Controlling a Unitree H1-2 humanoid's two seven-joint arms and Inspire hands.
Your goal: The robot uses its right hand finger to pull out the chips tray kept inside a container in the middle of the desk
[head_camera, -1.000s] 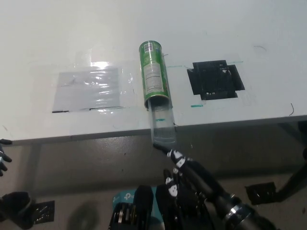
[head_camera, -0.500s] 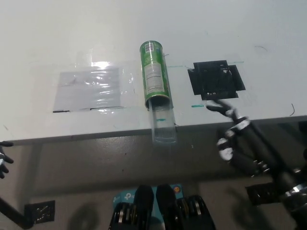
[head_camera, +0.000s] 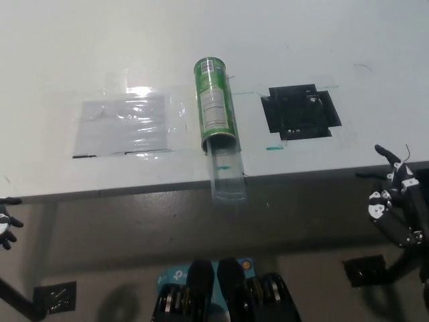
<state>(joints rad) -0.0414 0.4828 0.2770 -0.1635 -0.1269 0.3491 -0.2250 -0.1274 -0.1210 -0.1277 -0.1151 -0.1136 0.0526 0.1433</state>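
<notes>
1. Black right hand (head_camera: 397, 204) at far right edge, below the desk's front edge, fingers spread apart, holding nothing; wrist and arm cut off by the frame's right and bottom edges.
2. Well apart from the clear plastic chips tray (head_camera: 226, 176), no contact.
3. Clear tray sticking out of the open end of the green cylindrical chips container (head_camera: 214, 105), near end overhanging the front edge of the white desk (head_camera: 322, 40); tray contents impossible to make out through the transparent plastic.
4. Green can lying on its side in the middle of the desk, closed end pointing away, label text too small to read.
5. Black square patch (head_camera: 301, 111) taped on the desk just right of the can, green tape marks near it.
6. Shiny grey rectangular sheet (head_camera: 120, 124) taped flat left of the can, glare hiding its surface detail.
7. Black left hand (head_camera: 5, 225) barely visible at lower left edge, mostly cut off; finger state cannot be told.
</notes>
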